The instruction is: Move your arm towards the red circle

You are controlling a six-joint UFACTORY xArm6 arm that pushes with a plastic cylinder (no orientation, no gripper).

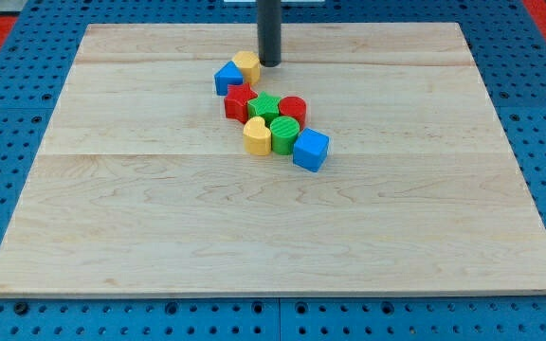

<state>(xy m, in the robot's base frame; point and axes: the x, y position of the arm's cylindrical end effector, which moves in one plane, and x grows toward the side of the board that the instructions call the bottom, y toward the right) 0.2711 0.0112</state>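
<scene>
Approach under way: my tip (269, 63), a bare rod with no pincer, needs travel toward five o'clock to reach red circle (293, 108).

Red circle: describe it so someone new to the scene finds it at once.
On the wooden board, a cluster of blocks runs diagonally just above the centre, starting beside my tip. The red circle sits on the cluster's right edge, above the blue cube and right of the green star. It is the only round red block; the other red block is angular.
</scene>
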